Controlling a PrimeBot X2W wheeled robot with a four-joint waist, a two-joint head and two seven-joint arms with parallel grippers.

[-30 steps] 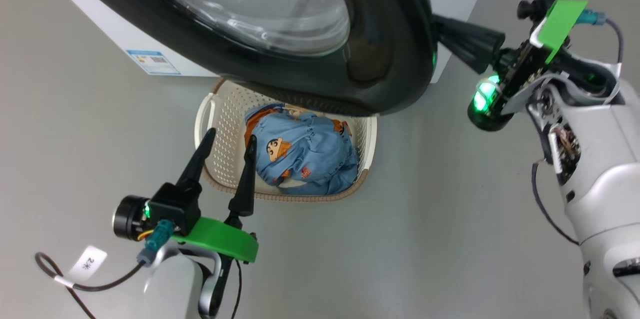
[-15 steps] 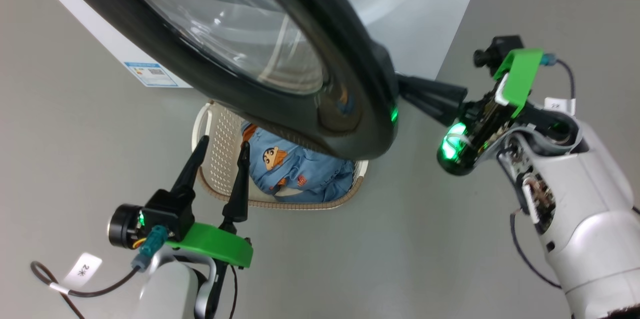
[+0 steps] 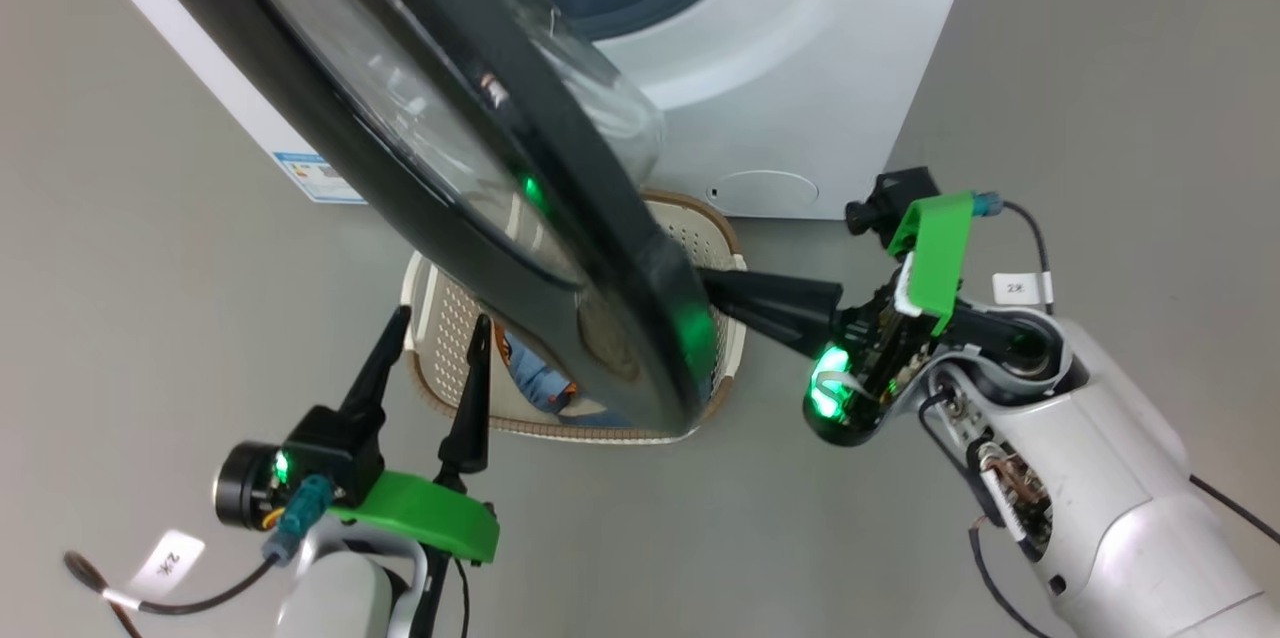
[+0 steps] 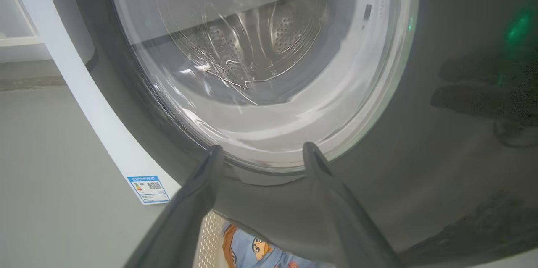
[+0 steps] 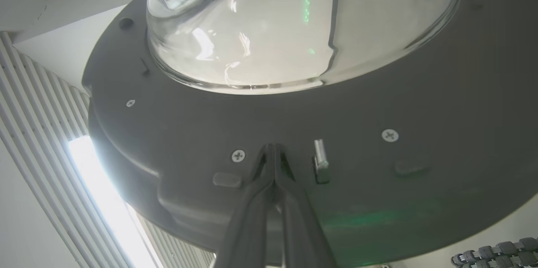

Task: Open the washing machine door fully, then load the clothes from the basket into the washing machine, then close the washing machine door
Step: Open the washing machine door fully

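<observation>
The right gripper (image 5: pixel 274 150) has its two fingers pressed together, holding nothing, with the tips seemingly against the dark inner face of the washing machine door (image 3: pixel 420 148), just beside a small metal latch tab (image 5: pixel 320 161). The left gripper (image 3: pixel 440 320) hangs with its fingers spread and empty, in front of the door's glass and above the near wall of the basket (image 3: pixel 437 333).

The door stands partly open from the washing machine (image 3: pixel 800 68), not yet fully. Its lower edge sweeps over the basket on the floor, hiding most of the clothes (image 3: pixel 535 380).

The worry, to my eye, is that a bare push has no hold. The tips could skate across the glossy plastic or snag the tab. If the door swings wider, its rim looks likely to meet the waiting left fingers, or clip the basket.
</observation>
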